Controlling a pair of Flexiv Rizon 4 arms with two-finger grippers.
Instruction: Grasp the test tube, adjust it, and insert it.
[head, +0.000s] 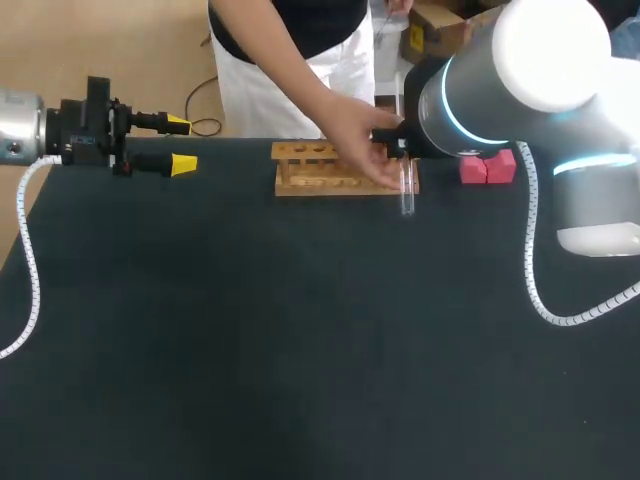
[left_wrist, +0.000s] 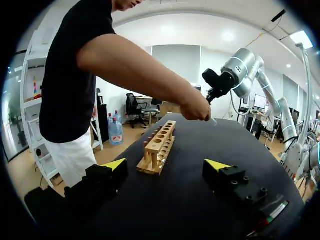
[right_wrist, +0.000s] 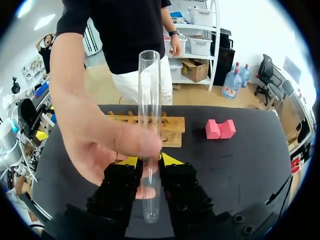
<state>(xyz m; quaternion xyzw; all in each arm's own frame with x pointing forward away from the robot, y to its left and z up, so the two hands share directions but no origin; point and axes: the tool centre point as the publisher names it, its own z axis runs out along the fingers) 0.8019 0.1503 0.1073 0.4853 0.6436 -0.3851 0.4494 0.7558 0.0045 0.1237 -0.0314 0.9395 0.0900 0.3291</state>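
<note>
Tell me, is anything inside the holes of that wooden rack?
The wooden rack shows only empty holes. A person's hand covers its end beside the test tube, hiding those holes.

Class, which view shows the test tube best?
Right wrist view: the test tube shows full length, close up, a person's hand gripping it. Head view shows only its lower end; left wrist view barely any.

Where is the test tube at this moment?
The test tube hangs upright at the right end of the wooden rack in the head view, clamped in the right gripper and also held by a person's hand.
</note>
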